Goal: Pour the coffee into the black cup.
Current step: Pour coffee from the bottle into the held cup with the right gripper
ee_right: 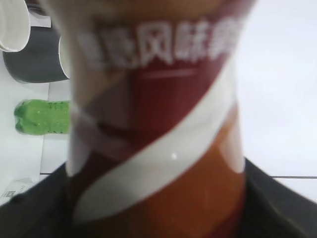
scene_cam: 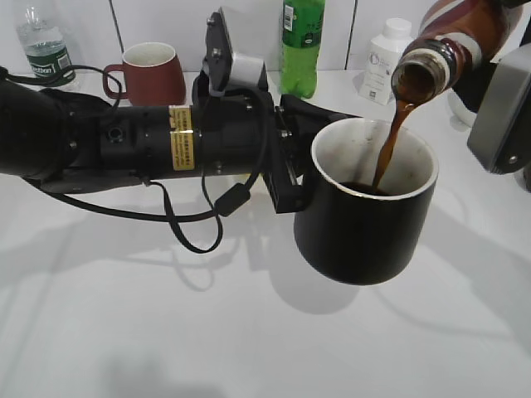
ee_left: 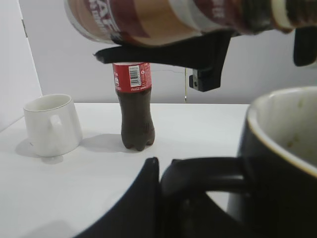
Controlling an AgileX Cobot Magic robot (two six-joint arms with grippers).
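Mid-pour: the right pincer, clenched on the coffee bottle, streams coffee into the black cup gripped by the left pincer; next, tilt back upright.

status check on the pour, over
Left gripper shut on black cup handle, cup held off the table. Right gripper shut on coffee bottle, tilted, stream landing inside cup. Nothing in the way.

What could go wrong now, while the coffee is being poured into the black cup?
1. The stream from the coffee bottle lands near the black cup's far inner wall, so a small drift may send it over the rim.
2. The left gripper holds the cup off the table by its handle; added weight might tilt it.
3. Pouring too long may overfill it.
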